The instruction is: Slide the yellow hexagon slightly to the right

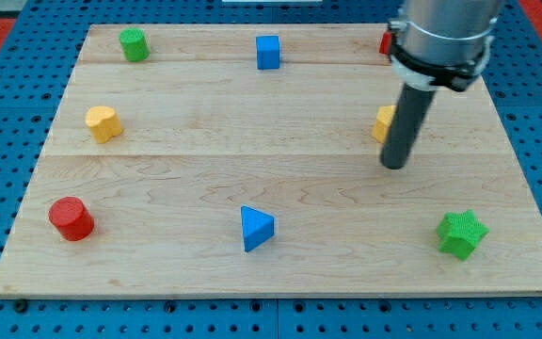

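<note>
Tip [395,167] of my dark rod, the hand here, grips nothing and rests on the pale wooden counter [280,254], just right of and below the yellow hexagon block [383,123], which the rod partly hides. Green star block [462,234] lies toward the view's bottom right.

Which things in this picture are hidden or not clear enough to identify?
- Yellow block at the view's right: my rod covers most of it, so its shape cannot be confirmed as a hexagon.
- Red block at the view's top right: only a sliver shows beside the arm; shape unknown.
- My tip: whether it touches the yellow block cannot be told; it sits just below it.
</note>
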### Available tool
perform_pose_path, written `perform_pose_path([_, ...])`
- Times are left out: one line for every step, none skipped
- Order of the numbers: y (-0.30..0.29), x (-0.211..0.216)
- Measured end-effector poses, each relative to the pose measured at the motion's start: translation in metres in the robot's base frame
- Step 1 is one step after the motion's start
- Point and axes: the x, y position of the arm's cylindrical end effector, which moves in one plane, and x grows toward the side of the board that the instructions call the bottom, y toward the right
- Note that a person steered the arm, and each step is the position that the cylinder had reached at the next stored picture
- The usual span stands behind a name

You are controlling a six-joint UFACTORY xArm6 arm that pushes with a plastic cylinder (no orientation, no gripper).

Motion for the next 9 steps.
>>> perform_pose_path([-0.027, -0.022])
perform_pose_path([-0.028, -0.049])
perform_pose_path([-0.028, -0.051])
perform_pose_path([-0.027, -0.051])
perform_pose_path([-0.015, -0.051])
perform_pose_path([-0.009, -0.051])
perform_pose_path([0.006, -0.051])
perform_pose_path([0.009, -0.051])
perform_pose_path([0.009, -0.051])
